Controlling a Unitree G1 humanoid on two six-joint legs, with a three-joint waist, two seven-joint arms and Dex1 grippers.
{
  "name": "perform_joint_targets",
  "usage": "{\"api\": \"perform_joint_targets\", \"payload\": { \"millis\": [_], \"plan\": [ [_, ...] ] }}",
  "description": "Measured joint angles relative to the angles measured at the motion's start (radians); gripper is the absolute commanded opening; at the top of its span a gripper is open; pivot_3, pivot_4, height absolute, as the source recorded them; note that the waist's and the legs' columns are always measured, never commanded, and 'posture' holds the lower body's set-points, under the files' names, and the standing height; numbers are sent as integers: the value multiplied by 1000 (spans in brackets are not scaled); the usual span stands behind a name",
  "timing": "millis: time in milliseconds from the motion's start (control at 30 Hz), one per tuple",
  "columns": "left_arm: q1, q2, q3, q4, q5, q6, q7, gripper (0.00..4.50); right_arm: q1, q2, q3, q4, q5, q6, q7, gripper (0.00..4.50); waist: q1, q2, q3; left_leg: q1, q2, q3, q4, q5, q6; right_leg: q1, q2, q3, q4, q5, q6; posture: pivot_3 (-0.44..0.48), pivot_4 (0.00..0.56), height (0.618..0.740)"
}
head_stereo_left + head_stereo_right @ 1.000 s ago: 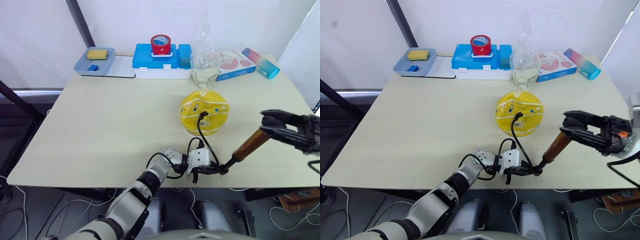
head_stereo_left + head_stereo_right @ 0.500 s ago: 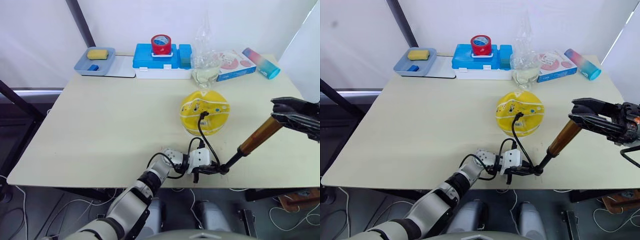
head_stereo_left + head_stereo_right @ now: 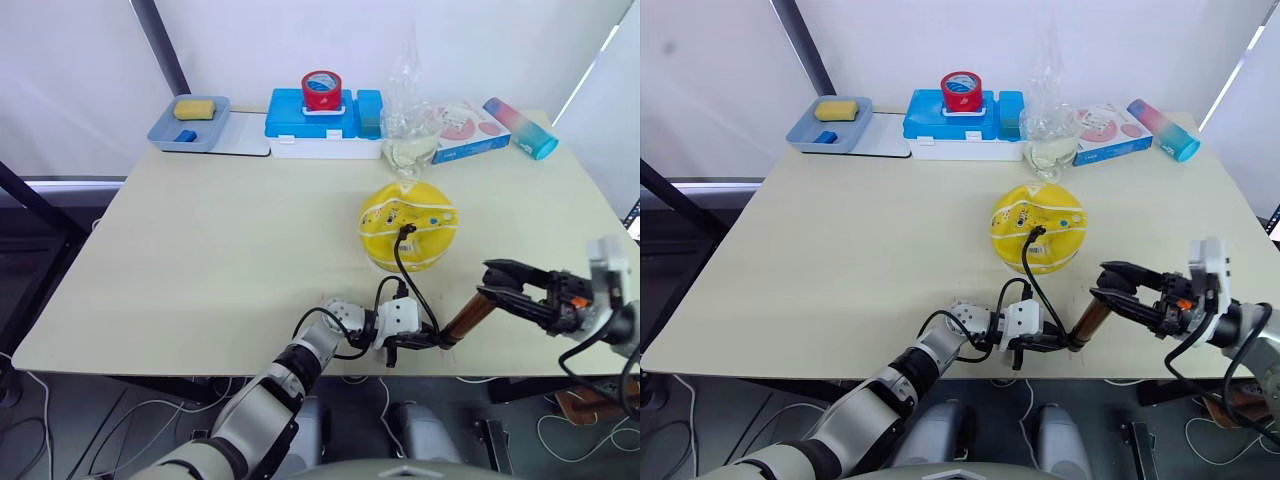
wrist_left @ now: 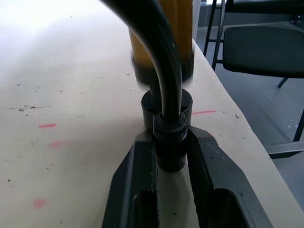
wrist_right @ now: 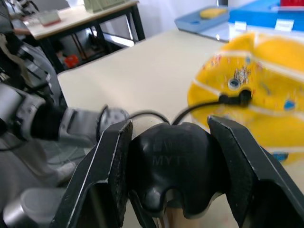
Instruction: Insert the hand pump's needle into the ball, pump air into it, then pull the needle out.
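Now: my left hand pinches hand pump base; right hand clamps handle, 3 o'clock of left. Stiff tube; soft ball.

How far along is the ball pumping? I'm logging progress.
Done: the needle fitting sits plugged into the yellow ball, hose attached. In hand: pumping. The left gripper clamps the hand pump at its hose end on the table, and the right gripper grips the black handle. Left: finish inflating, then pull the needle out.

Pump tube glossy amber metal; ball seemingly matt rubber.
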Motion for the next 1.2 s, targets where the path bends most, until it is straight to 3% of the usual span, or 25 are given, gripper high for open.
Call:
{"api": "perform_joint_targets", "payload": {
  "millis": [233, 500, 800, 1200],
  "plan": [
    [1, 1, 0, 2, 0, 0, 4, 378, 6, 24, 28, 13, -33, -88, 28, 2000, 0, -1, -1, 1, 1, 0, 0, 0, 0, 0, 0, -1, 0, 0, 0, 0, 150, 739],
    [-8, 0, -2, 8, 0, -3, 0, 378, -12, -49, 16, 9, -14, -36, 27, 2000, 0, 0, -1, 1, 1, 1, 0, 0, 0, 0, -1, -1, 0, 0, 0, 0, 150, 739],
    [-14, -3, 0, 17, 0, -15, 0, 378, -108, -223, -246, -26, 317, 212, 17, 2000, 1, 3, 2, -1, 0, 0, 0, 0, 0, 0, -2, -1, 0, 0, 0, 0, 150, 739],
    [-19, -7, 2, 44, 0, -46, 4, 378, -184, -315, -335, 3, 459, 384, -39, 2000, 0, 3, 2, -1, 0, 1, 0, 0, 0, -1, -3, -1, -1, 0, 0, 0, 150, 739]
  ]
}}
